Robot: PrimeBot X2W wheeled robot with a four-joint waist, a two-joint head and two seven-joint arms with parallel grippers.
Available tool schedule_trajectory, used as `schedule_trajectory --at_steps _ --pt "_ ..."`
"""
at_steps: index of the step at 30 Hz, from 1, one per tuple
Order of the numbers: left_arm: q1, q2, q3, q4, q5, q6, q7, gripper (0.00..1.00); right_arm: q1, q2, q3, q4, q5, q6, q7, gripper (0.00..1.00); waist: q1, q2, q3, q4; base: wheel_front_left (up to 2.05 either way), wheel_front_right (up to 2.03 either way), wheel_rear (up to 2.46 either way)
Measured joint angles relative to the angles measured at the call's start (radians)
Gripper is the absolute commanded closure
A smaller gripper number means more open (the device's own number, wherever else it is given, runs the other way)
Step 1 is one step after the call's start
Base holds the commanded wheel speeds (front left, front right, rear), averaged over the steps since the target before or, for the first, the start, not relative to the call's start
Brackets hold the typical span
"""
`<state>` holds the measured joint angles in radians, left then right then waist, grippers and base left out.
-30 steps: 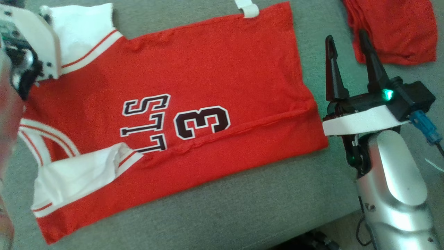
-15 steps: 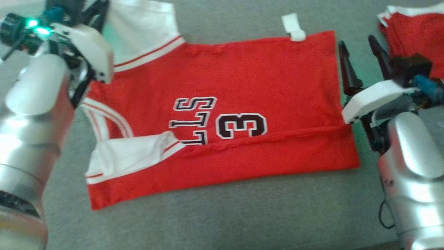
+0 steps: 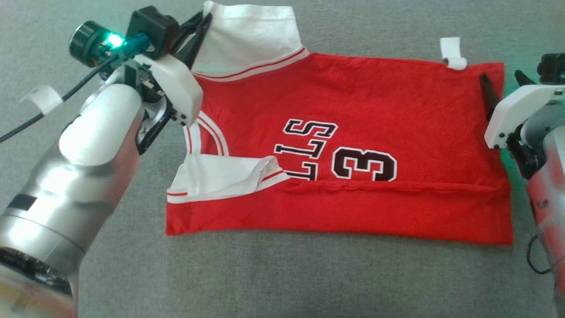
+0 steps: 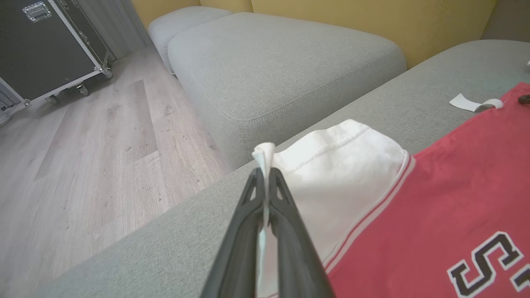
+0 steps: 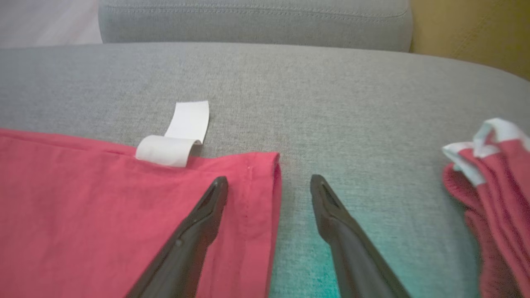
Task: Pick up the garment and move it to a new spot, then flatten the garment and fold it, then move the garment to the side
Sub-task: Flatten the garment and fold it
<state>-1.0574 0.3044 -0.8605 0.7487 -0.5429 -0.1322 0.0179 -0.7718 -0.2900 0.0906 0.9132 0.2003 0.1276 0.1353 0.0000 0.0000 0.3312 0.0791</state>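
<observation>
The red jersey (image 3: 353, 110) lies flat with its near side folded over on the grey sofa cushion (image 3: 309, 274); the left pincer (image 4: 265, 176) is clamped on the white sleeve (image 4: 343, 165) at the jersey's far left corner; the right pincer (image 5: 269, 179) stands wide apart astride the jersey's right hem, near its white tag (image 5: 182, 136).

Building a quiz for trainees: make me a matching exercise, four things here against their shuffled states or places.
1 left gripper
2 right gripper
3 white tag
4 second red garment

A open, astride the hem edge of the jersey
B lying apart from the jersey
C shut on the white sleeve
D looped at the jersey's hem

Pairs: 1-C, 2-A, 3-D, 4-B
</observation>
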Motion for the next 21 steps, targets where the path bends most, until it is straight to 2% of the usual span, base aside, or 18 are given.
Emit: schedule_trajectory --at_steps 10,11,12,16,21 --pt "0.001 -0.003 -0.018 -0.085 0.000 0.009 0.037 1.00 -0.105 -0.025 0.080 0.124 -0.005 0.000 -0.006 0.02 0.0001 0.0000 0.040 0.034 0.00 0.00 0.00" --pt "0.001 -0.002 -0.019 -0.092 0.000 0.009 0.043 1.00 -0.125 -0.028 0.105 0.144 0.006 0.000 -0.001 0.56 0.0001 0.0000 0.046 0.033 0.00 0.00 0.00" --pt "0.001 -0.002 -0.019 -0.094 0.000 0.010 0.044 1.00 -0.133 -0.030 0.118 0.151 0.012 0.000 0.007 1.00 0.0000 0.0000 0.047 0.033 0.00 0.00 0.00" --pt "0.000 0.006 -0.019 -0.091 0.000 0.020 0.053 1.00 -0.155 -0.031 0.162 0.170 0.038 0.000 0.004 1.00 0.0001 0.0000 0.048 0.024 0.00 0.00 0.00" --pt "0.000 0.026 -0.010 -0.064 -0.003 0.044 0.049 1.00 -0.173 -0.031 0.172 0.172 0.090 0.000 -0.071 1.00 0.0001 0.0000 0.044 0.001 0.00 0.00 0.00"
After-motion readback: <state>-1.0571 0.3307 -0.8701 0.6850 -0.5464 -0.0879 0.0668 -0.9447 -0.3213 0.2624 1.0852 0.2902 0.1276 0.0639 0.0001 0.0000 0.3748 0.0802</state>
